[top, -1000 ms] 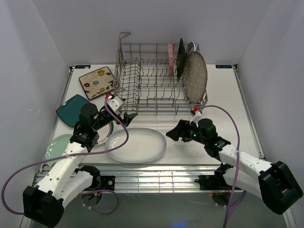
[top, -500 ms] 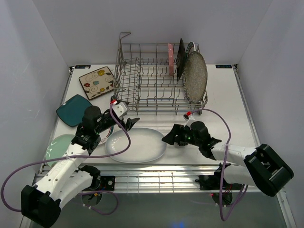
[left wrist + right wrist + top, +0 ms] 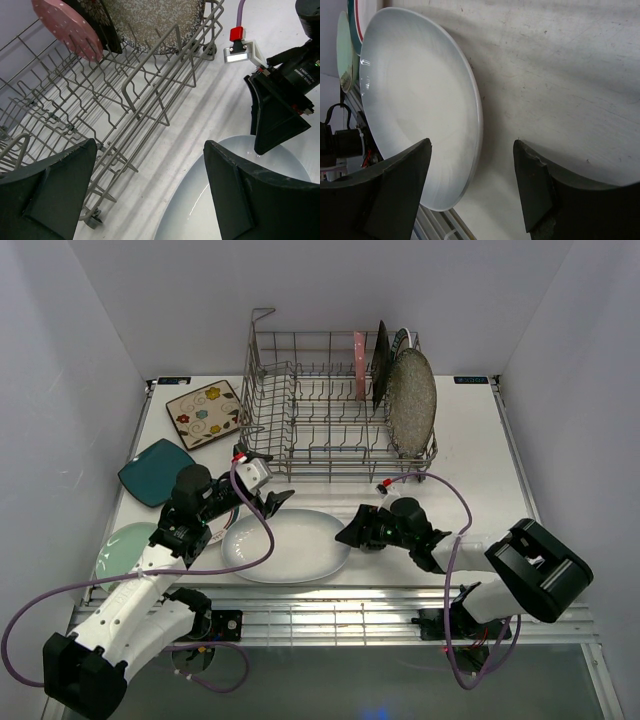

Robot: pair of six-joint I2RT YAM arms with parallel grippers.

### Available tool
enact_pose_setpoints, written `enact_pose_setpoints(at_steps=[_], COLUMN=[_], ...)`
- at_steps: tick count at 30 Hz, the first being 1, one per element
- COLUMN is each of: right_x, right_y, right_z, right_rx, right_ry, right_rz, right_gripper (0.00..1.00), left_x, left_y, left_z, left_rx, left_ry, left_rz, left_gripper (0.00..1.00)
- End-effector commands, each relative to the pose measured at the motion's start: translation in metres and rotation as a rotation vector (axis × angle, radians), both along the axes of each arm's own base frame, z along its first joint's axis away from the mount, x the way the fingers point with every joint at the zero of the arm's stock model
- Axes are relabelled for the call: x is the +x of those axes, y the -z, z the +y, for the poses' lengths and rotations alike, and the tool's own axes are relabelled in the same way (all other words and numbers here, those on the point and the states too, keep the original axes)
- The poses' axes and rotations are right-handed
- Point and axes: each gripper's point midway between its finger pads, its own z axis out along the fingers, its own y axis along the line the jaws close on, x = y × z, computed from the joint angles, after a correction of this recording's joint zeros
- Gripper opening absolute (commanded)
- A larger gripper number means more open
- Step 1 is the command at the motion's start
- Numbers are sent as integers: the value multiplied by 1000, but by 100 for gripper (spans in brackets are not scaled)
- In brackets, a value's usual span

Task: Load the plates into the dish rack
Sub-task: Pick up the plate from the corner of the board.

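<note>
**Top external view**
- Dish rack [image 3: 262, 410]: a grey wire basket at the far centre of the table [image 3: 480, 440], beyond both pairs of jaws.
- On edge at its right end stand a pink dotted plate [image 3: 358, 365], a black plate [image 3: 380, 362] and a speckled grey plate [image 3: 412, 398]. The tine rows to their left stand open.
- White oval plate [image 3: 287, 545]: flat on the table, between the two grippers.
- Left gripper [image 3: 262, 485]: jaws wide, over the plate's far left rim.
- Right gripper [image 3: 352, 532]: jaws apart, at the plate's right end.
- Seen only here are a cream floral square plate [image 3: 205, 412] and a teal square plate [image 3: 155, 470], both well out to the left of the left jaws.
- A pale green plate [image 3: 122, 548] lies at the near left table edge.

**Left wrist view**
- The jaws are wide, and bare table, the rack's near wall and the oval plate's rim show between them.
- The rack wall runs ahead, toward the left jaw. The oval plate's rim lies under the right jaw.
- A strip of bare table separates rack and plate.
- The right gripper stands ahead of the right jaw, one fingertip down at the plate's rim. Contact cannot be told.

**Right wrist view**
- The jaws are apart, the oval plate's rim runs between them, and neither pad is seen touching it.
- The plate's body spreads past one finger. Open, scuffed table lies past the other.
- Beyond the plate are the pale green plate and a teal-rimmed round plate [image 3: 365, 15].
</note>
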Motion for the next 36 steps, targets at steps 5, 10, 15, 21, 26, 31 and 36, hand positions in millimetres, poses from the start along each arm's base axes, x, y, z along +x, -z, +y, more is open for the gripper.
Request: enact_pose_setpoints(at_steps=[5,10,15,21,26,31,36], right_x=[13,15,18,17,19,21,22], right_y=[-21,-21,-17,-14,-15,-18,-19], right_z=[21,27,34,39,37,34,30], right_rx=[77,79,84,96,96,84,72], right_ry=[-14,-22,-28,-35,-18,1,19], right_rz=[-54,-47,-32,-15,-20,-29,-34], right_gripper=[70,65,59,39,23,8,8], left_x=[-14,-15,-19,-35,-44,-56,-66], left_y=[11,19,21,34,41,51,64], left_z=[-11,-20,-24,-33,-39,-48,-58], left_rx=[34,67,83,129,156,196,252], left_ry=[81,75,82,157,198,244,265], left_rz=[14,14,-1,11,22,36,40], left_gripper=[98,98,98,98,98,98,98])
